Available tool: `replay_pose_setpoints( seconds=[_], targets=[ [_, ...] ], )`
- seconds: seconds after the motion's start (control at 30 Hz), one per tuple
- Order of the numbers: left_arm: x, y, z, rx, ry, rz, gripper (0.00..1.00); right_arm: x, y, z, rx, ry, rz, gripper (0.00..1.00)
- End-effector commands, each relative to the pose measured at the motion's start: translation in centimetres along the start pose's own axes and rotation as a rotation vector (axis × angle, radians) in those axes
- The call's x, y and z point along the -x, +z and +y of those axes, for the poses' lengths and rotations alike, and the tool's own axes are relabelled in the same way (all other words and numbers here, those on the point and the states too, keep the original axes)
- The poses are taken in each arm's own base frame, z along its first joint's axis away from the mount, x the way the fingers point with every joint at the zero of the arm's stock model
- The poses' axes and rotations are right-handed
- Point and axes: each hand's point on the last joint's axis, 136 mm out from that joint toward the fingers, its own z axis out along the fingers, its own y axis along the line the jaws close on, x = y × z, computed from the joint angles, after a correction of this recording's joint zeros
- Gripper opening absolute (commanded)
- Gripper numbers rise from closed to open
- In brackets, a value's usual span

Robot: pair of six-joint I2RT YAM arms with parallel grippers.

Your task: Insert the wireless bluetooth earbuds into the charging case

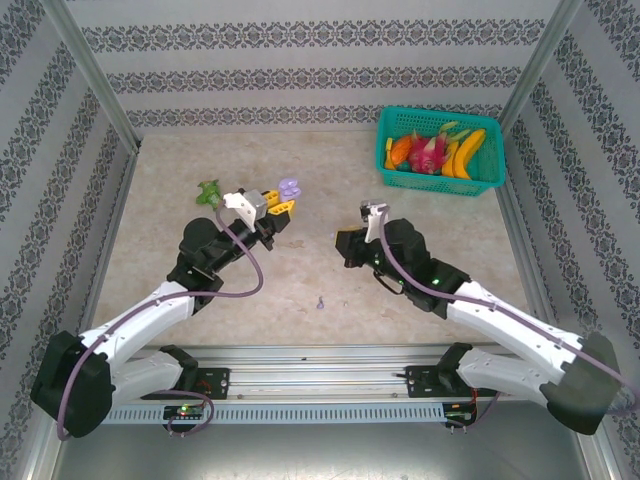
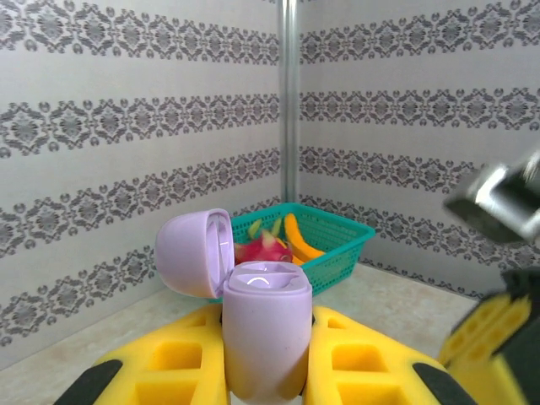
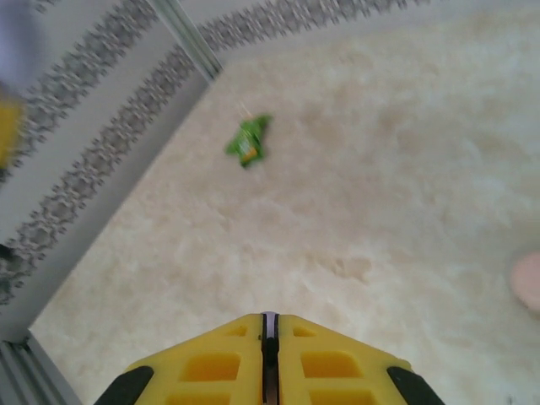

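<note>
Left arm (image 1: 135,318), right arm (image 1: 500,325): white links, black joints. Purple cable (image 1: 258,262) on left. Yellow end effector fingers (image 2: 169,363).

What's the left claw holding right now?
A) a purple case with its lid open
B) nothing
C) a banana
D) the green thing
A: in the left wrist view the left gripper is shut on a purple case, its lid flipped open.

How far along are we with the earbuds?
Done: the left gripper holds the lilac plastic charging case, lid open. In hand: the right gripper is shut on a thin purple sliver, probably an earbud. Left: insert it; another tiny purple earbud lies on the beige table.
</note>
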Motion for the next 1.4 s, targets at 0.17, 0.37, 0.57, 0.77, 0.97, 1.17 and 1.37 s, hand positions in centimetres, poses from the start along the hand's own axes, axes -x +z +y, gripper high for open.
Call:
replay_pose_setpoints(
  seconds=[0.17,0.37,0.57,0.77,0.97,1.17,1.37],
  targets=[
    [0.6,-1.1,1.0,0.064,-0.005,-0.016,0.0,-4.6,3.8,-4.3,-0.11,0.109,0.046,0.09],
    [1.0,-1.3,0.8,0.056,-0.015,-0.028,0.0,-7.2,6.4,-6.2,-0.158,0.144,0.092,0.08],
    [0.9,-1.7,0.9,0.068,-0.017,-0.03,0.0,-8.6,8.4,-6.0,-0.15,0.168,0.129,0.08],
    [0.7,-1.9,1.2,0.086,-0.021,-0.031,0.0,-9.2,9.1,-4.2,-0.115,0.147,0.161,0.12],
    [0.8,-2.1,2.4,0.155,-0.04,-0.038,0.0,-10.0,9.5,-2.2,-0.073,0.115,0.203,0.31],
    [1.1,-2.9,6.5,0.318,-0.091,-0.037,0.0,-13.3,10.7,2.0,-0.006,-0.003,0.301,0.62],
    [2.8,-4.5,12.5,0.464,-0.167,-0.056,0.0,-17.8,13.0,7.7,0.07,-0.133,0.417,0.69]
  ],
)
